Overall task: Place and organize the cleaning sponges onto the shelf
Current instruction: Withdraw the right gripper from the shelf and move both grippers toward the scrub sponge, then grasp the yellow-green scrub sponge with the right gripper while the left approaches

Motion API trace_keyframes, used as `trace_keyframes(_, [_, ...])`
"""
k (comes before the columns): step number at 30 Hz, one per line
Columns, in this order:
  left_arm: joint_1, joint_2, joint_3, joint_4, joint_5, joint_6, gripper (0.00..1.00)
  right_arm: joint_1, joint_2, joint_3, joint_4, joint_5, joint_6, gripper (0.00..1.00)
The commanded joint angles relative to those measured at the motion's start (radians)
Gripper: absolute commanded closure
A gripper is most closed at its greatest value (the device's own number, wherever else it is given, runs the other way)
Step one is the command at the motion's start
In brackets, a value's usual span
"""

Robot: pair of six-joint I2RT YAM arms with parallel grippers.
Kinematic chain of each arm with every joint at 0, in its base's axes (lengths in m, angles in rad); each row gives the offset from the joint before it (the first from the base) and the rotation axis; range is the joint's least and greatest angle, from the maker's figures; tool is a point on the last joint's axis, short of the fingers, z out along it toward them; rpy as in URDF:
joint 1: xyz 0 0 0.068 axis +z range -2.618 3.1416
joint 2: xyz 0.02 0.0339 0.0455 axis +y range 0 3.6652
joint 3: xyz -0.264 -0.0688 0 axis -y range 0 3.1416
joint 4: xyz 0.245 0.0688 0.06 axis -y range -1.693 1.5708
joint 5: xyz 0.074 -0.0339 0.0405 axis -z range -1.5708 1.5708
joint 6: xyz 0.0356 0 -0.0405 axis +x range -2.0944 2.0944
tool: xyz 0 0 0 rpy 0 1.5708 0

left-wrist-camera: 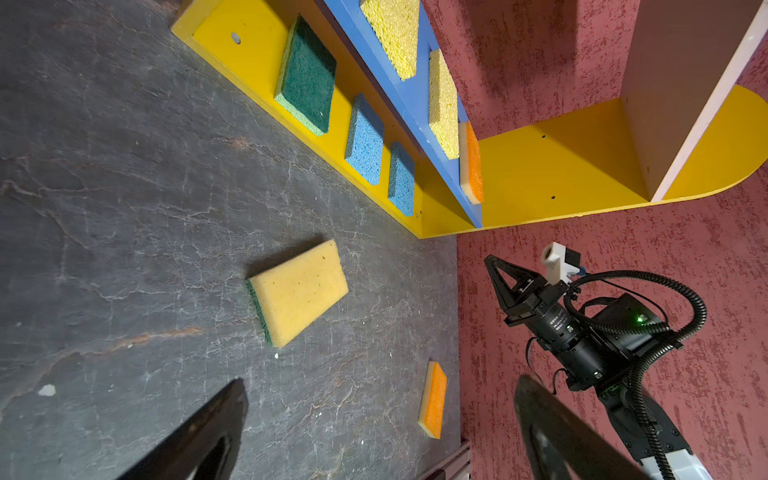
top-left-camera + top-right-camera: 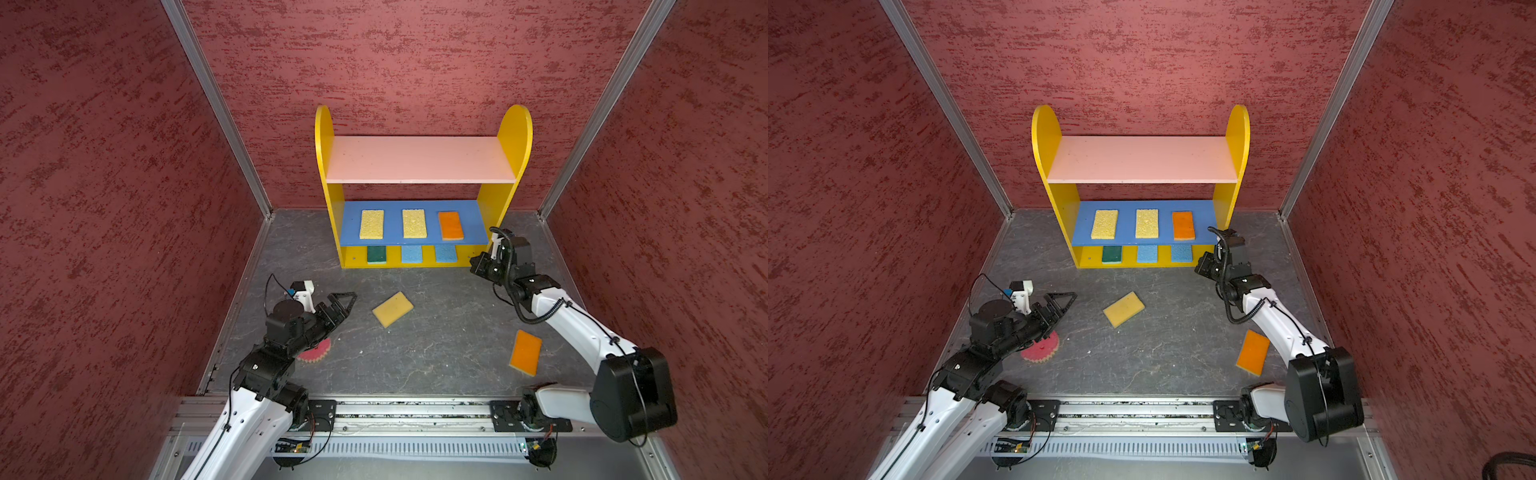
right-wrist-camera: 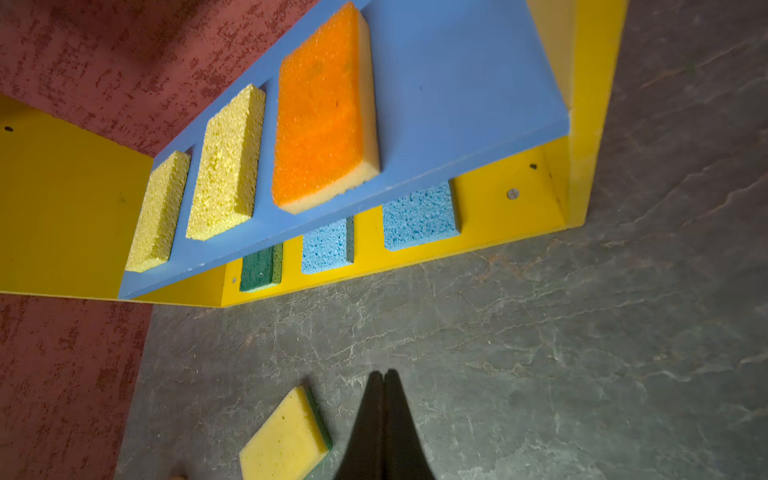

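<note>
In both top views: shelf (image 2: 515, 137) at the counter's (image 2: 449, 357) back edge. On its blue middle board, spaced in a row: pale yellow sponge (image 2: 371, 224), second pale yellow sponge (image 2: 414, 223), orange sponge (image 2: 450, 225). On the yellow base beneath, half hidden by that board: green sponge (image 2: 376, 254), blue sponge (image 2: 412, 254), second blue sponge (image 2: 446, 253). Loose mid-counter, lying askew: yellow-faced sponge (image 2: 392, 309). Near the right edge, just beside the right arm (image 2: 577, 324): second orange sponge (image 2: 525, 352). Near the left edge, partly under the left arm (image 2: 249, 411): pink-red scalloped sponge (image 2: 318, 355). Above the counter, apart from the yellow-faced sponge: left gripper (image 2: 349, 303).

From the left wrist: left jaws spread wide over bare counter, the yellow-faced sponge ahead of them, green layer along its underside. Beyond, right gripper (image 1: 494, 264) with jaws pressed together, empty.

From the right wrist: right jaws pressed tight together, pinching nothing, tips over bare counter just beside the yellow-faced sponge. Past them, the shelf's front with the orange sponge nearest on the blue board.
</note>
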Motion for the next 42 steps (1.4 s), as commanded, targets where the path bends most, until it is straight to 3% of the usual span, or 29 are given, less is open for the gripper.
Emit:
trace_keyframes(1, [-0.013, -0.030, -0.038, -0.048, -0.013, -0.024, 0.00, 0.020, -0.042, -0.034, 0.001, -0.029, 0.016, 1.00])
trace_keyframes(13, [-0.052, -0.012, -0.112, -0.013, -0.018, -0.041, 0.00, 0.065, -0.063, -0.090, 0.033, -0.093, 0.077, 1.00])
trace_keyframes(17, [-0.052, 0.047, -0.128, 0.006, -0.011, -0.011, 0.00, 0.188, -0.021, -0.096, -0.006, -0.036, 0.054, 0.67])
trace_keyframes(19, [-0.051, 0.089, -0.136, 0.031, -0.005, 0.012, 0.00, 0.239, -0.013, -0.116, -0.006, -0.007, 0.058, 0.61])
trace_keyframes(24, [-0.032, 0.256, -0.118, 0.153, 0.037, 0.095, 0.00, 0.349, 0.006, -0.189, 0.048, 0.026, 0.149, 0.52])
trace_keyframes(31, [-0.025, 0.614, -0.020, 0.334, 0.117, 0.210, 0.16, 0.521, 0.146, -0.209, 0.181, 0.031, 0.276, 0.44])
trace_keyframes(36, [-0.028, 0.767, 0.003, 0.464, 0.086, 0.222, 0.21, 0.540, 0.260, -0.221, 0.346, -0.022, 0.377, 0.42])
trace_keyframes(42, [-0.032, 0.887, 0.067, 0.510, 0.040, 0.267, 0.24, 0.540, 0.339, -0.137, 0.309, 0.027, 0.393, 0.41])
